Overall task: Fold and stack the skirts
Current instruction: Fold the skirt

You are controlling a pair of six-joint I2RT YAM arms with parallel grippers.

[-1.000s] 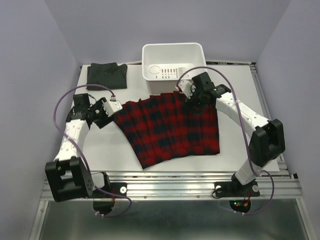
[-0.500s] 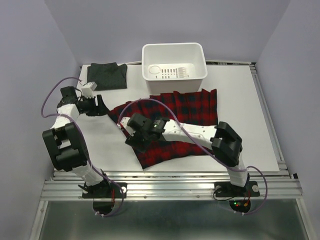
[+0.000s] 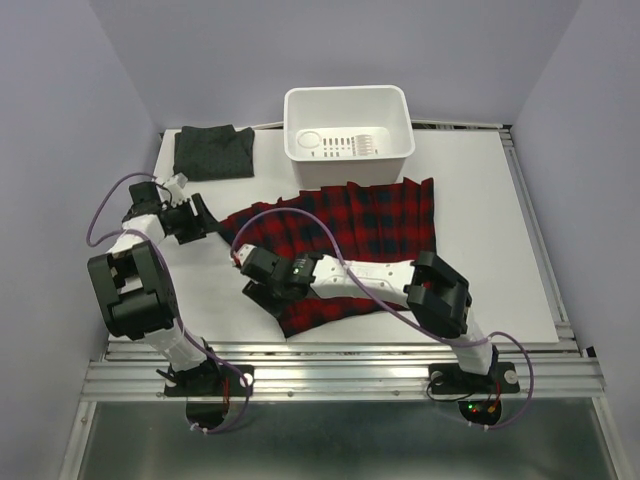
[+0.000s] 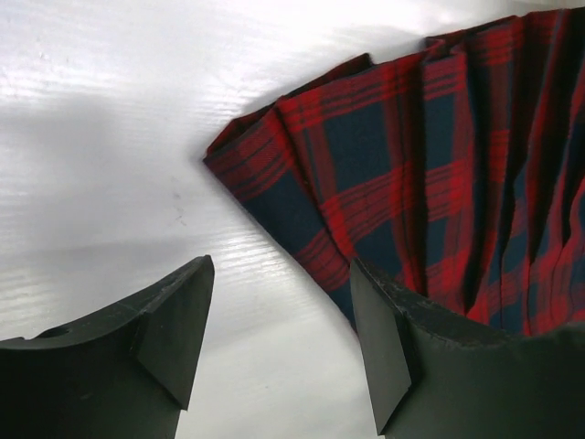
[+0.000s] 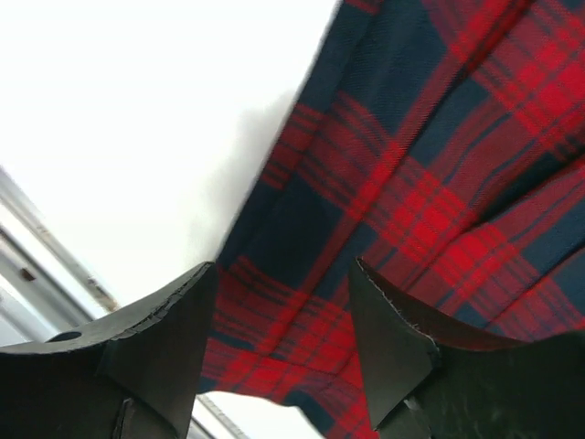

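The red-and-navy plaid cloth skirt (image 3: 375, 215) lies spread flat on the white table (image 3: 480, 170), a little left of the middle. It is fan-shaped. Its long axis runs from the near left to the far right, and the pleats run roughly across that line. One pleated corner points left, toward the left gripper (image 3: 200, 222).

In the left wrist view that corner (image 4: 302, 155) lies just ahead of the left gripper (image 4: 279, 338). The fingers are spread apart, with bare table between them, and the right-hand finger (image 4: 384, 347) overlaps the cloth's edge.

The right arm (image 3: 365, 275) reaches across the near half of the skirt and covers part of it, and its purple cable (image 3: 300, 205) loops over the cloth. The right gripper (image 3: 252, 268) sits at the skirt's left near edge. In its wrist view the right gripper (image 5: 283, 338) is spread wide above the plaid (image 5: 420, 174), straddling the hem where cloth meets table. The view does not show whether the fingertips touch the fabric.

The dark charcoal grey skirt (image 3: 213, 152) lies as a folded rectangle at the far left corner, well apart from the plaid one. A white rectangular plastic tub (image 3: 346, 91) stands at the far middle, and its near wall is just beside the plaid skirt's far edge.
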